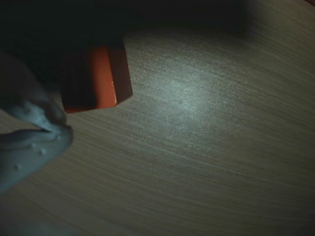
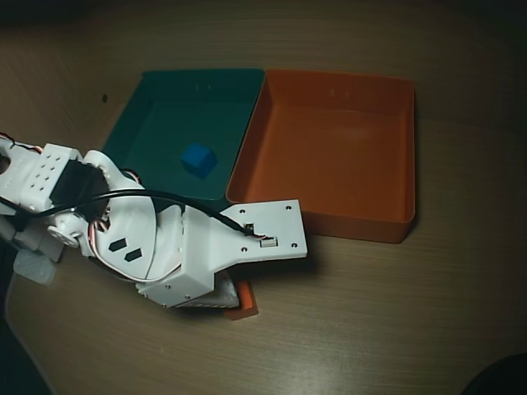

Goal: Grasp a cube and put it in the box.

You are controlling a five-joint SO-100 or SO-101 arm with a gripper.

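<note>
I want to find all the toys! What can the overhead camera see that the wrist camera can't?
Only the overhead view shows the orange box, the teal tray with a blue cube inside, and the white arm. Both views show a pale gripper finger close beside the cube. Both show the orange cube on the wooden table.

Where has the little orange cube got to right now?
In the overhead view the cube sits on the table, peeking out from under the arm, below the orange box. The wrist view shows it upper left, beside a gripper finger.
</note>
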